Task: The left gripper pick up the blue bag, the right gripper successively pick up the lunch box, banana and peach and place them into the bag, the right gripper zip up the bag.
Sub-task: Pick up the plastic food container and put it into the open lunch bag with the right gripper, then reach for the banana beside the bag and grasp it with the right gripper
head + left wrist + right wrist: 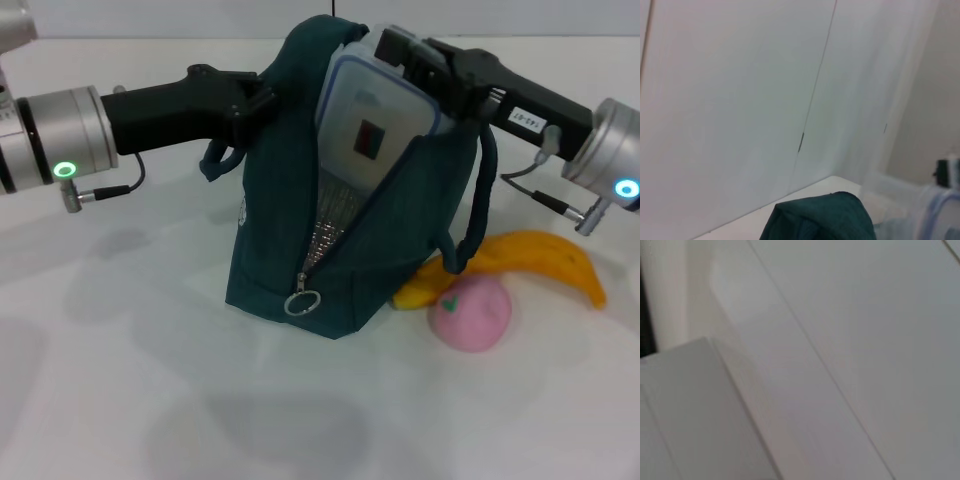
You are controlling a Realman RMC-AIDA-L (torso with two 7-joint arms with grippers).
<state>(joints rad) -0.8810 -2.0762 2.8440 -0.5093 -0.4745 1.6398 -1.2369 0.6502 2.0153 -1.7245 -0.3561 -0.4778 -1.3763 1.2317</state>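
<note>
The blue bag (400, 230) stands in the middle of the table with its zipper open and the ring pull (302, 301) hanging low at the front. My left gripper (266, 100) is shut on the bag's upper left edge, holding it up. The lunch box (370, 130) is tilted and sits partly inside the bag's mouth, with my right gripper (428, 72) shut on its top end. The banana (545, 258) lies right of the bag, and the peach (470, 313) sits in front of it. In the left wrist view the bag (820, 220) and the lunch box (932, 210) show at the edge.
One bag handle (478, 200) hangs down the right side, close to the banana. The white table (120, 380) spreads around the bag. White wall panels (840, 340) fill the right wrist view.
</note>
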